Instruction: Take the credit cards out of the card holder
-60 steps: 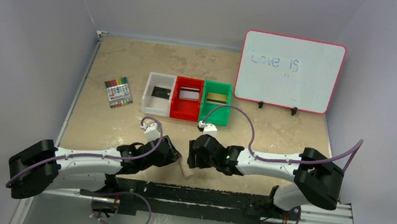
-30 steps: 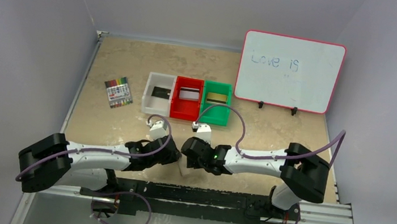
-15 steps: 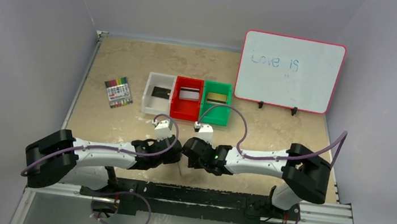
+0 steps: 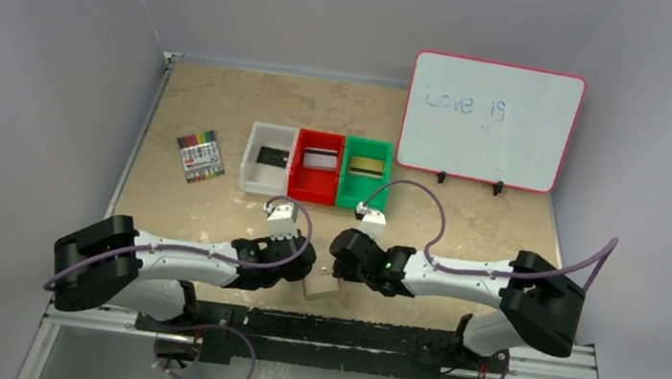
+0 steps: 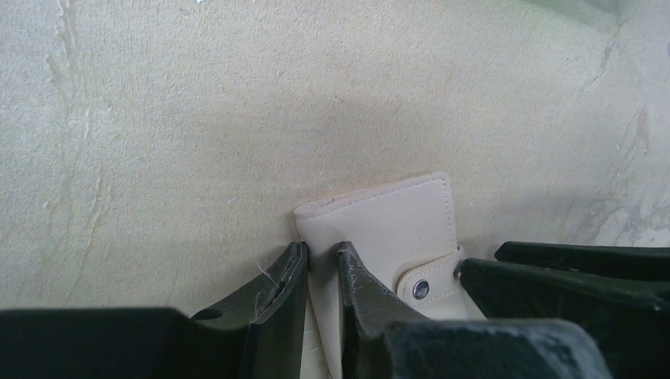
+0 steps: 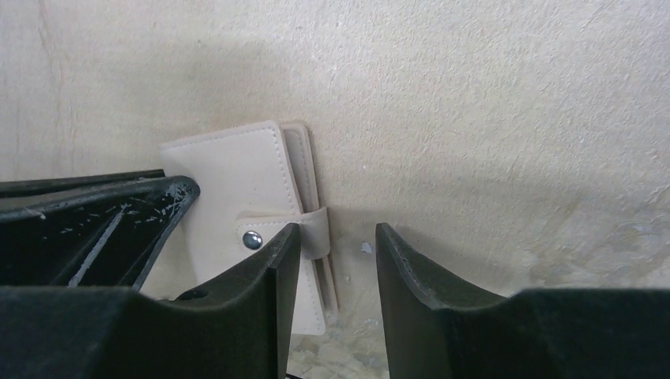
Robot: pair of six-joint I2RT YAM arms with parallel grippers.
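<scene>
The card holder (image 4: 320, 287) is beige, closed with its snap tab (image 5: 419, 288) fastened, and lies on the table near the front edge. My left gripper (image 4: 305, 273) is shut on the holder's left edge (image 5: 322, 260), one finger on each side. My right gripper (image 4: 333, 265) is open at the holder's right edge (image 6: 332, 260); its left finger (image 6: 261, 276) is over the snap tab (image 6: 284, 233). The black card (image 4: 270, 156) lies in the white bin, the silver card (image 4: 318, 159) in the red bin, the gold card (image 4: 367, 165) in the green bin.
The white (image 4: 251, 165), red (image 4: 314, 190) and green (image 4: 362, 197) bins stand in a row mid-table. A marker pack (image 4: 200, 155) lies to their left. A whiteboard (image 4: 490, 121) stands at the back right. The arms' rail (image 4: 334, 329) runs just in front of the holder.
My right gripper has drawn back to the right, to the holder's edge. My left arm has reached further right. The holder now shows as a closed beige square between the two grippers.
</scene>
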